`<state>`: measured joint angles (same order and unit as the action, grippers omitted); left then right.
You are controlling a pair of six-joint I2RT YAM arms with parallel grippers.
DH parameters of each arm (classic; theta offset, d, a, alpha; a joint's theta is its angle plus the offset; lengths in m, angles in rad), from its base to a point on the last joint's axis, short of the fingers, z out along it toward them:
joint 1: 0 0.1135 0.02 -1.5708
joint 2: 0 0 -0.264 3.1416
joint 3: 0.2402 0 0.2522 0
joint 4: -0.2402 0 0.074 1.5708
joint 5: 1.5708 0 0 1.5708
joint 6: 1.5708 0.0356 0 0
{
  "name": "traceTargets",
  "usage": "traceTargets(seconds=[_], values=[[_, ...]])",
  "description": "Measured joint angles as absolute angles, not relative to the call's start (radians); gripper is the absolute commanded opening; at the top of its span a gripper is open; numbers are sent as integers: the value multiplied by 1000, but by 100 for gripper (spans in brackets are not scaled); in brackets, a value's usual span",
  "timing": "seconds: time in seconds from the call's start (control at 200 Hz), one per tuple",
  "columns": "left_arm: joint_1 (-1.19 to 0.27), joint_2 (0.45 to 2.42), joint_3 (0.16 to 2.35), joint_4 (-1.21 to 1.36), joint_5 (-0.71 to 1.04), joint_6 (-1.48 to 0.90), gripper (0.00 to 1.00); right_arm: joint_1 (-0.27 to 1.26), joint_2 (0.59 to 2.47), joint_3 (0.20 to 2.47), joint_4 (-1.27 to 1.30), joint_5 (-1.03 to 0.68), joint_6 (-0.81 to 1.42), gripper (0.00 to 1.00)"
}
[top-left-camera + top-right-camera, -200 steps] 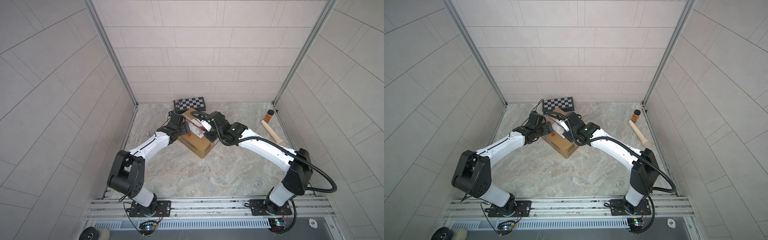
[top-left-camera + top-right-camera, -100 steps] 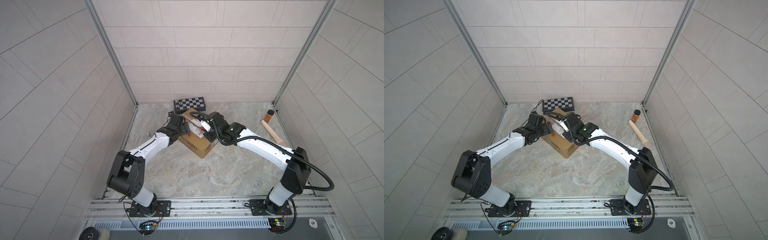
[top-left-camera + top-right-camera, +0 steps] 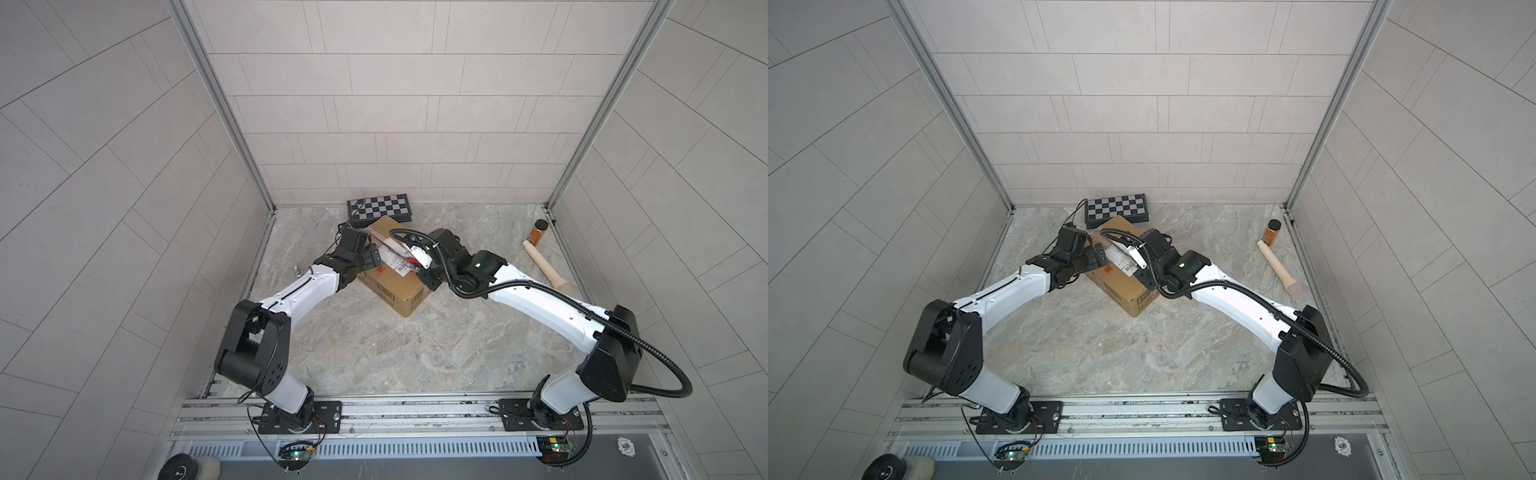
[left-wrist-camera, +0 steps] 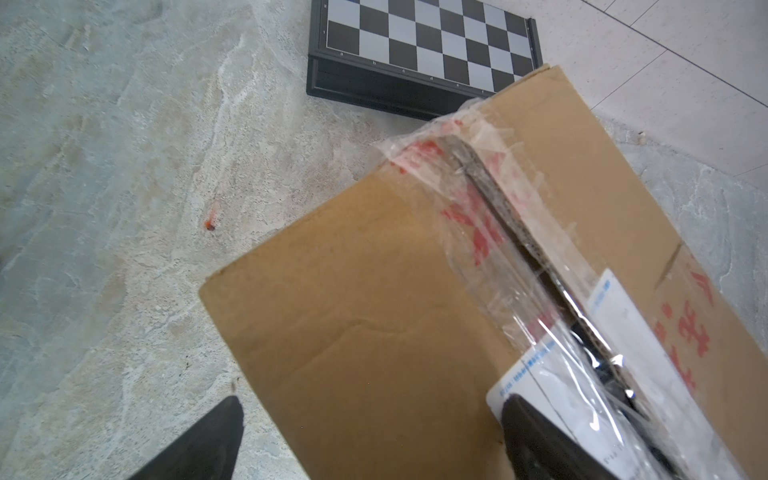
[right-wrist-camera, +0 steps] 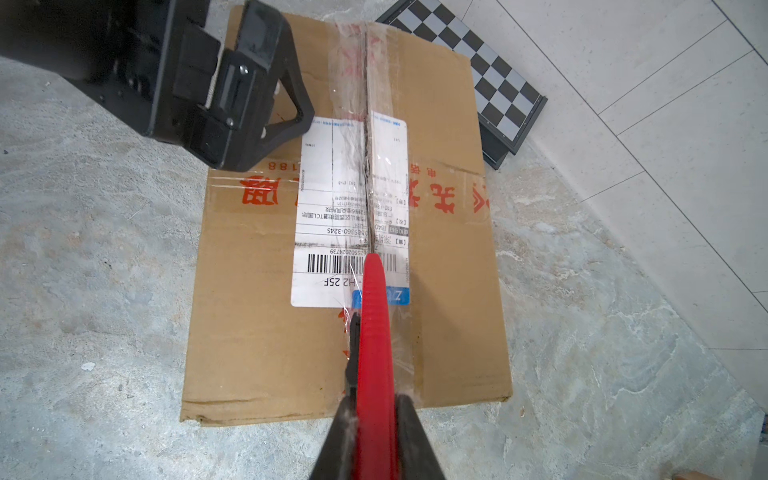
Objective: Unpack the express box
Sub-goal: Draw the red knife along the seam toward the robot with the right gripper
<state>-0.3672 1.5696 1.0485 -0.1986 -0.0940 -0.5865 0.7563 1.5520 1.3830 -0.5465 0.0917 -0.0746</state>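
Note:
The express box (image 3: 409,286) (image 3: 1127,286), a brown carton with a white label, clear tape and red characters, lies on the stone floor. My right gripper (image 5: 376,411) (image 3: 419,270) is shut on a red utility knife (image 5: 374,332). The knife's tip rests on the taped middle seam at the label's barcode. Beyond the tip the tape along the seam looks split. My left gripper (image 4: 370,415) (image 3: 372,255) stands open over the box's (image 4: 374,324) far left edge. One finger (image 4: 523,424) lies on the label; the other finger (image 4: 216,428) hangs beside the box (image 5: 249,332).
A flat checkered board case (image 3: 380,206) (image 3: 1115,210) (image 4: 424,45) (image 5: 490,83) lies against the back wall just behind the box. A wooden pin (image 3: 544,264) (image 3: 1277,266) and a brown jar (image 3: 538,230) (image 3: 1271,230) lie at the right wall. Tiled walls close three sides.
The right arm's elbow has shifted slightly. The box and the left arm have stayed in place, and both grippers keep their state.

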Motion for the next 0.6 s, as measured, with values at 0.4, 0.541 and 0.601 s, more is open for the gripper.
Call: traceTargets(seconds=[0.4,0.541,0.601], values=[[-367,1571,1045,-191,-93,-588,100,751,1628,1443,-550,81,-59,0],[-367,1573,1045,-189,-93,-589,100,750,1628,1446,-552,84,-59,0],[-367,1575,1044,-187,-93,-591,100,750,1626,1446,-556,87,-60,0]])
